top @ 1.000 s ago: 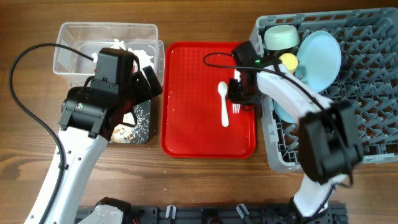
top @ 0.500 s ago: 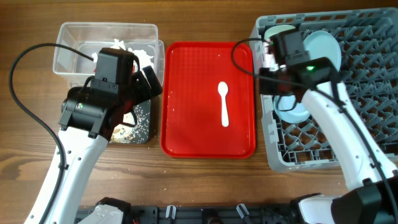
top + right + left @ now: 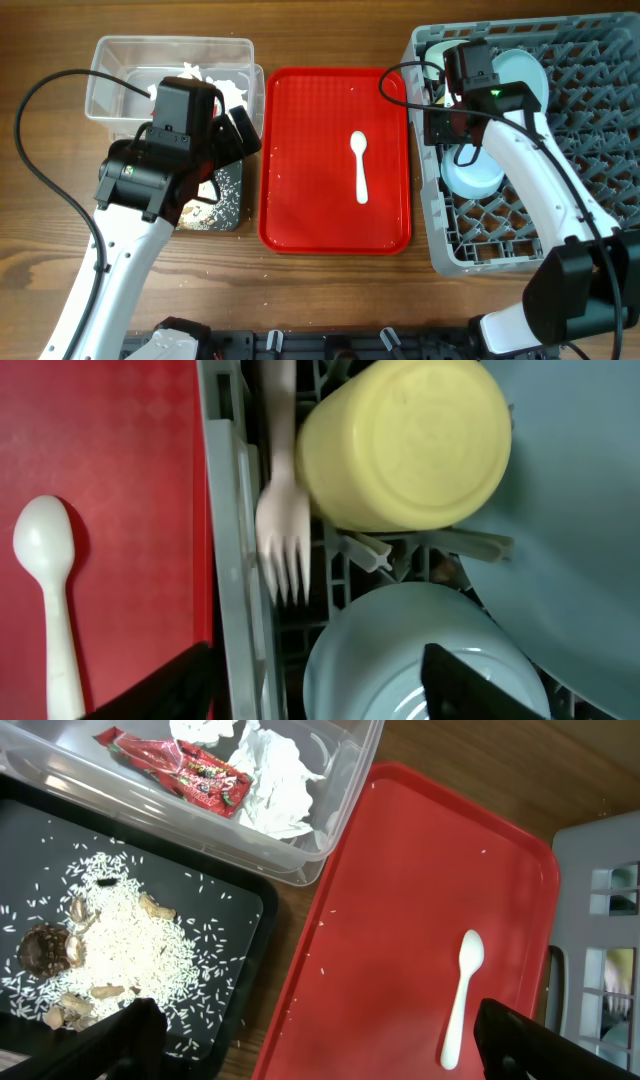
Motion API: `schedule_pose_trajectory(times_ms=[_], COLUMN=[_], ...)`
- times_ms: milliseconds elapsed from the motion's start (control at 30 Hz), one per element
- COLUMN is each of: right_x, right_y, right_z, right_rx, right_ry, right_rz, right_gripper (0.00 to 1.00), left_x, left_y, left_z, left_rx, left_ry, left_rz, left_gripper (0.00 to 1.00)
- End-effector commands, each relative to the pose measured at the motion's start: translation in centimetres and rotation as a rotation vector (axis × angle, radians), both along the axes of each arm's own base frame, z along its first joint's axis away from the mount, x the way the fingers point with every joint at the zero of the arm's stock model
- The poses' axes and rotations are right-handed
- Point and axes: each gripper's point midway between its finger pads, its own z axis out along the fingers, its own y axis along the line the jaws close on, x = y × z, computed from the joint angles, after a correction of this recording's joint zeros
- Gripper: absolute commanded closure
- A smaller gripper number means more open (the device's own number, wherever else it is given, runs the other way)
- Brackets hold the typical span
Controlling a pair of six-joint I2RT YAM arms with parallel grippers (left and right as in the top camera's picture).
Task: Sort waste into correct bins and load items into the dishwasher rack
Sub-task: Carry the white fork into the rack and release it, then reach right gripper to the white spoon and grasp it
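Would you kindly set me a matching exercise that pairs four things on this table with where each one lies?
Things:
1. spoon
2. fork
3. red wrapper
4. food scraps

Places:
A. in the black tray
B. on the red tray
C. in the grey rack
D. in the clear tub

Pairs: 1-B, 2-C, 3-D, 4-A.

Spoon (image 3: 359, 167) on the serving tray (image 3: 300, 150), tub (image 3: 120, 60) and shallow tray (image 3: 225, 920) left of it, rack (image 3: 590, 160) right, fork (image 3: 282, 540) and cup (image 3: 400, 445) inside.
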Motion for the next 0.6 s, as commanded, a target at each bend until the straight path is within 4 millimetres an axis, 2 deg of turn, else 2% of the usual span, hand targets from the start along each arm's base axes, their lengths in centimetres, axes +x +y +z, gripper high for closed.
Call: schedule_pose_trajectory(times_ms=[0, 100, 233, 367, 500, 567], right_x=[-0.1, -0.4, -0.7, -0.5, -0.2, 0.2], right_y=[2.3, 5.8, 9.3, 12.1, 14.6, 15.3], right_z=[1.7, 3.2, 2.8, 0.8, -2.5, -4.3], right_rx=[0.124, 0.273, 0.347, 0.392, 0.406, 0.405], right_ry=[-0.023, -0.042, -0.031, -0.008, 0.048, 0.07], right_rz=[0.051, 0.09, 0.075, 0.028, 0.021, 0.013], right_gripper=[0.27, 0.27, 0.27, 0.27, 0.3, 0.34], left_x=[0.1, 0.1, 0.1, 0.1, 0.1, 0.1], left_y=[0.1, 0.1, 0.1, 0.1, 0.1, 0.1], left_z=[0.2, 0.2, 0.2, 0.2, 0.2, 0.2], left_rx=[-0.003, -0.003, -0.003, -0.003, -0.003, -0.003], left_ry=[-0.006, -0.006, -0.006, -0.006, -0.006, -0.006], left_rz=[-0.001, -0.001, -0.001, -0.001, -0.001, -0.001], left_gripper=[0.0, 0.0, 0.0, 0.0, 0.0, 0.0])
